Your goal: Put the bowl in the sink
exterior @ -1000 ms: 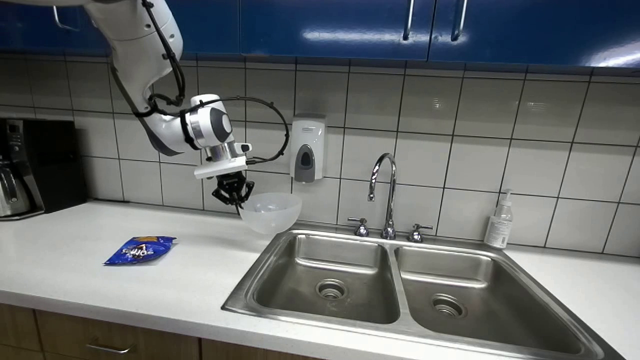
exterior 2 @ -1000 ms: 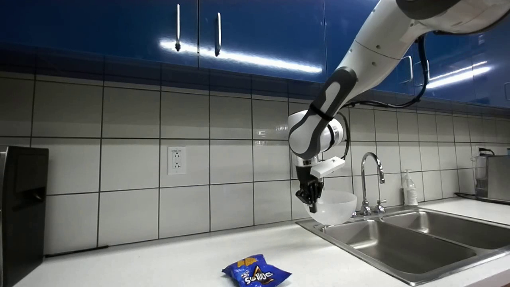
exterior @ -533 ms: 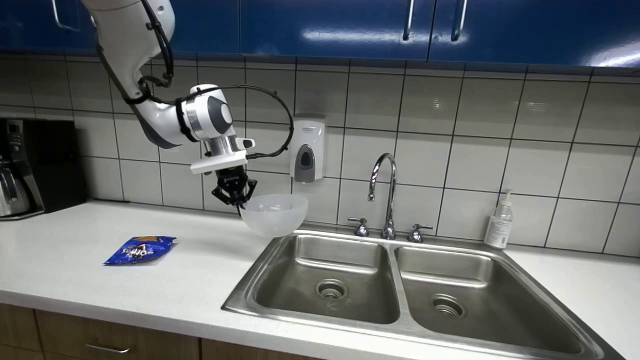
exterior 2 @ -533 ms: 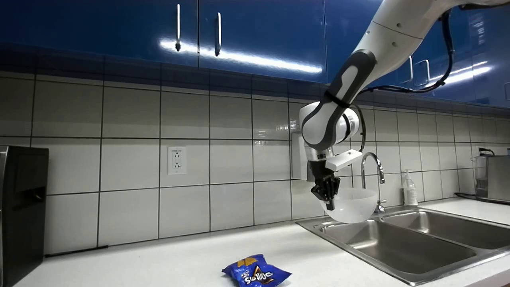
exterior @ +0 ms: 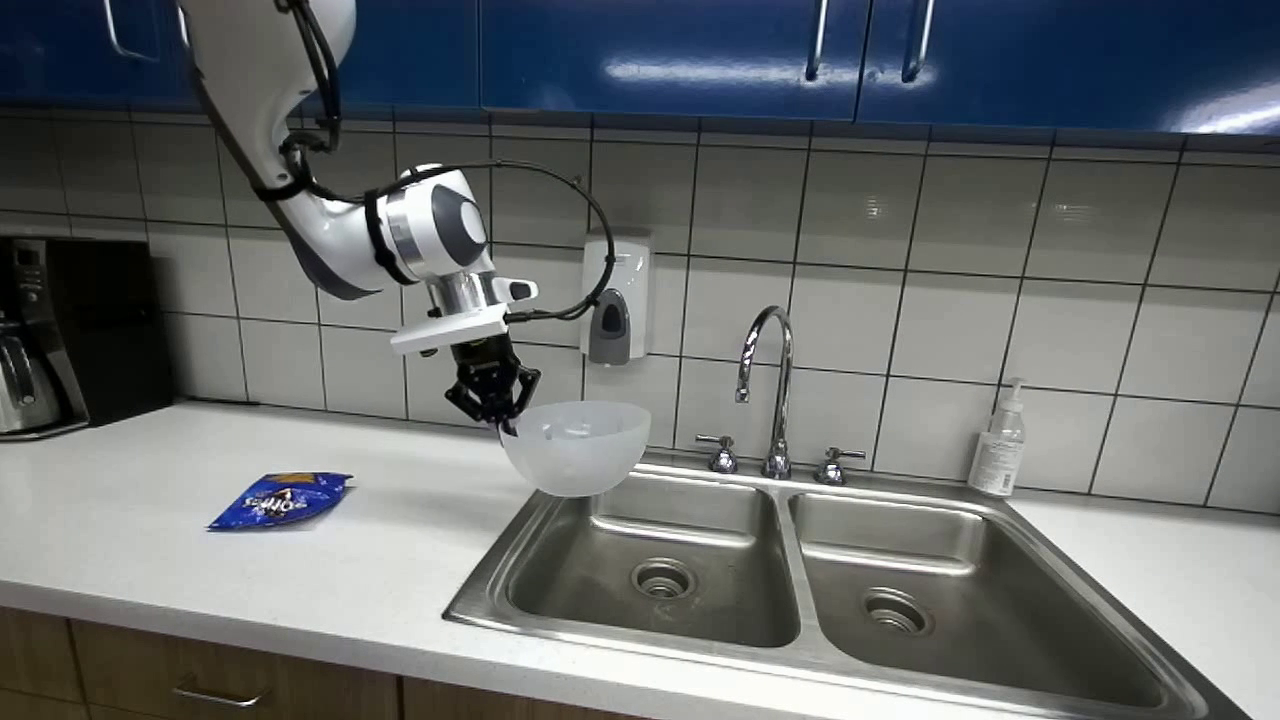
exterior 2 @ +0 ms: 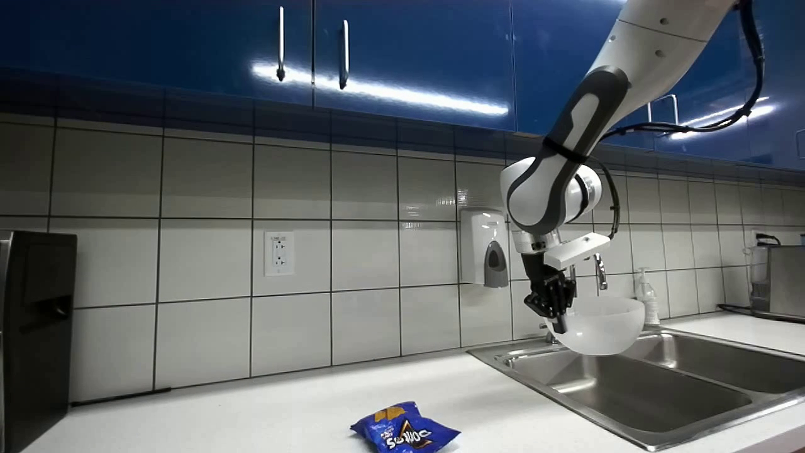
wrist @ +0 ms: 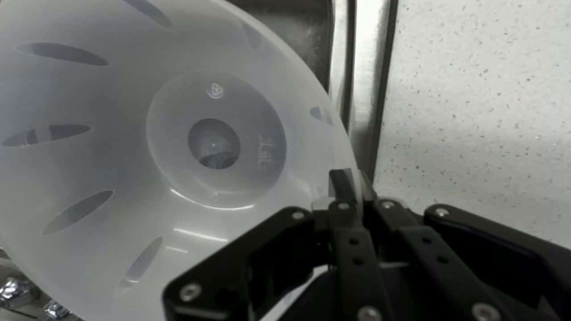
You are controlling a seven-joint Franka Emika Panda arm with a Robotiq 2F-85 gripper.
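Pinching only the rim of the whitish bowl (exterior: 577, 452) — I'd guess so its base can touch down first — the gripper (wrist: 355, 186) holds it mouth-up in the air above the sink (exterior: 803, 590), near its border with the counter (exterior: 350, 570).

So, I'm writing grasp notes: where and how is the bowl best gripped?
The bowl is probably best pinched by its thin rim, from above, one finger inside and one outside, as the gripper does: the mouth faces up, and the body looks too wide to span.
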